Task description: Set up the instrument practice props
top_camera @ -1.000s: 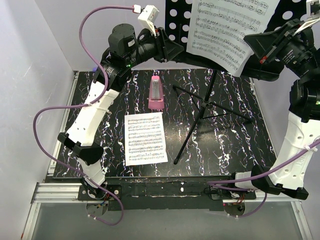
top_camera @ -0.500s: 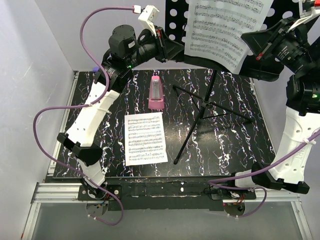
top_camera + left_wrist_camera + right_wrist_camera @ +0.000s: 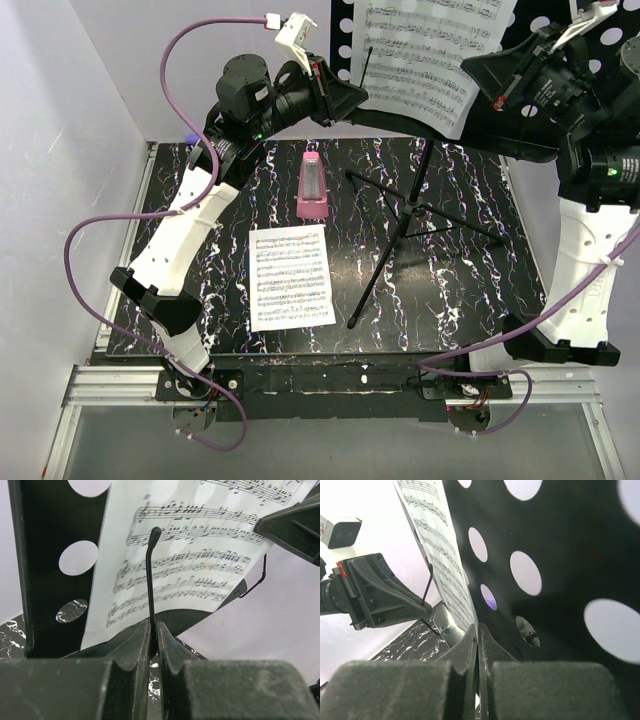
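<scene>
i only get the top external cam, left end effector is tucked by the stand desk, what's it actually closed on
Observer: In the left wrist view, the left end effector is shut on the stand's thin black wire page holder, which rises in front of the sheet-music page.
Operator: ok and the right one, has it got the page
Observer: In the right wrist view, the right end effector is shut, with that page's right edge running between its fingers, just in front of the perforated desk.
</scene>
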You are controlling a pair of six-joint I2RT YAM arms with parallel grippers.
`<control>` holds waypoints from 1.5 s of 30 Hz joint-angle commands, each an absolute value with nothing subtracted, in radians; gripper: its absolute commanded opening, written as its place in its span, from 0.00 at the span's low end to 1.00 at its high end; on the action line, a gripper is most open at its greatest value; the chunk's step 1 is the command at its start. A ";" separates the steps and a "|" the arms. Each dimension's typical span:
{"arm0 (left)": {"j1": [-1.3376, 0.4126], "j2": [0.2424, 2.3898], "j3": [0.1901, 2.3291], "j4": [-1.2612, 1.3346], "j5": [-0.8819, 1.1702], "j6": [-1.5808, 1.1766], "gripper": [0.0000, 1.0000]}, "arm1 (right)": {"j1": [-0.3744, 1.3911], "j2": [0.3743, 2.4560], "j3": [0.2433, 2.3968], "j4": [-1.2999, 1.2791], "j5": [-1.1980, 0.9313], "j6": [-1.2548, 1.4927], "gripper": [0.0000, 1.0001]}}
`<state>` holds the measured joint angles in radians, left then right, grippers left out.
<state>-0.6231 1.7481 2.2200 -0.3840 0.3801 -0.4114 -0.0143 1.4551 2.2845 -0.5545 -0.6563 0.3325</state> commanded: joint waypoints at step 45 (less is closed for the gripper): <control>-0.617 1.680 2.184 -0.353 0.354 -0.423 0.39 | 0.121 1.496 2.323 -0.480 -0.566 0.201 0.27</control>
